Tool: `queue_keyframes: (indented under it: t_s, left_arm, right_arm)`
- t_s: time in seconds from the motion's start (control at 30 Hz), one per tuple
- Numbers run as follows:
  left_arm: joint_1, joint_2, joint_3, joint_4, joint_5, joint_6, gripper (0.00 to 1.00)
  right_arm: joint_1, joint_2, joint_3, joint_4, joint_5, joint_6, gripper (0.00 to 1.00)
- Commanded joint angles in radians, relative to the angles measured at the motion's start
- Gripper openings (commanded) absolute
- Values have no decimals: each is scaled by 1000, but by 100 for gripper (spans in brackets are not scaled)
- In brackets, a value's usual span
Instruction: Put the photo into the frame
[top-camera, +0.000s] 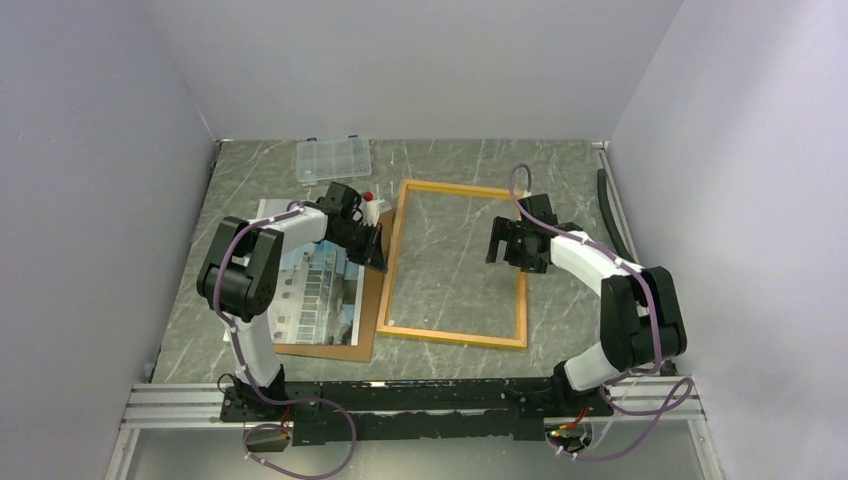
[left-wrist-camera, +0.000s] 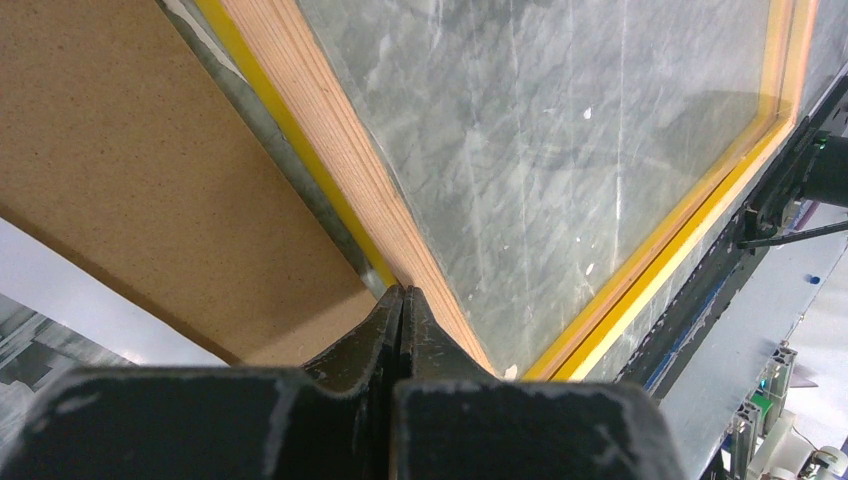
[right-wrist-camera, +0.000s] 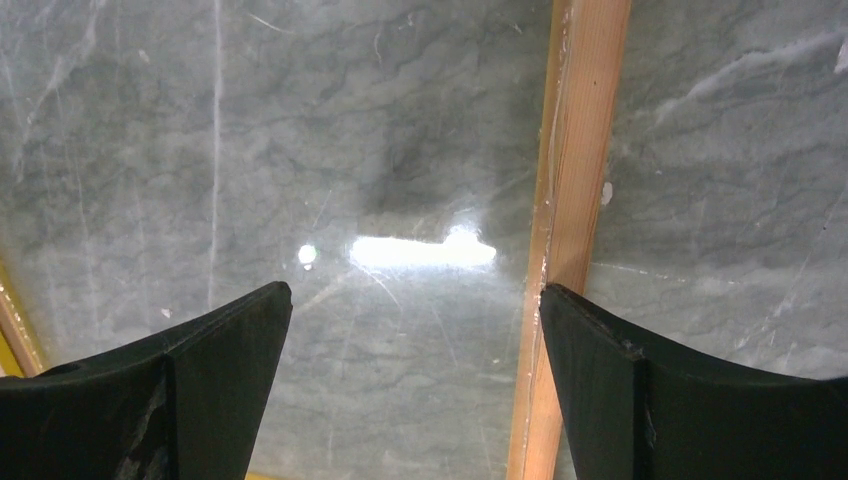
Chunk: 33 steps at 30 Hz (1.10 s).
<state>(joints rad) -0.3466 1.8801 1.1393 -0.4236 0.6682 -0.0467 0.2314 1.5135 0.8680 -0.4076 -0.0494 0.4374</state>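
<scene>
I have the frame (top-camera: 392, 262) lying flat in the middle of the worktop (top-camera: 440, 160), and the marble shows through its pane. The photo (top-camera: 300, 292) is not in it. It lies on the brown backing board (top-camera: 366, 322) toward the worktop's left edge, with my left arm hiding part of it. The board's right edge runs just beside the frame's left rail, and in the left wrist view a sliver of worktop shows between them.

The left claw (top-camera: 376, 240) is closed, its fingers pressed together with nothing between them. In the left wrist view its tips (left-wrist-camera: 403, 300) sit right at the outer wooden edge of the frame (left-wrist-camera: 330, 130), with the backing board (left-wrist-camera: 130, 170) on the other side and a strip of the photo (left-wrist-camera: 40, 320) at the lower left (I cannot tell whether the tips actually touch the rail).

The right claw (top-camera: 508, 247) hangs over the frame's right rail with its jaws spread wide and gripping nothing. In the right wrist view the claw (right-wrist-camera: 415, 290) is above the pane, and the wooden rail of the frame (right-wrist-camera: 580, 150) runs just inside one finger (right-wrist-camera: 620, 370).

A clear plastic compartment box (top-camera: 333, 158) sits near the worktop's far edge, well apart from the frame.
</scene>
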Motion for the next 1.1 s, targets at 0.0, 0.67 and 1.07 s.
queue_keyframes:
  t_s: [0.0, 0.67, 1.07]
  left_arm:
    - [-4, -6, -5, -29, -42, 20, 3]
    - [-14, 73, 6, -4, -21, 35, 3]
    - [-22, 75, 1, -1, -16, 34, 3]
  right_arm:
    - [-2, 7, -56, 33, -36, 30, 98]
    - [72, -56, -120, 204, -283, 208, 95]
    - [70, -157, -102, 269, -435, 288, 95]
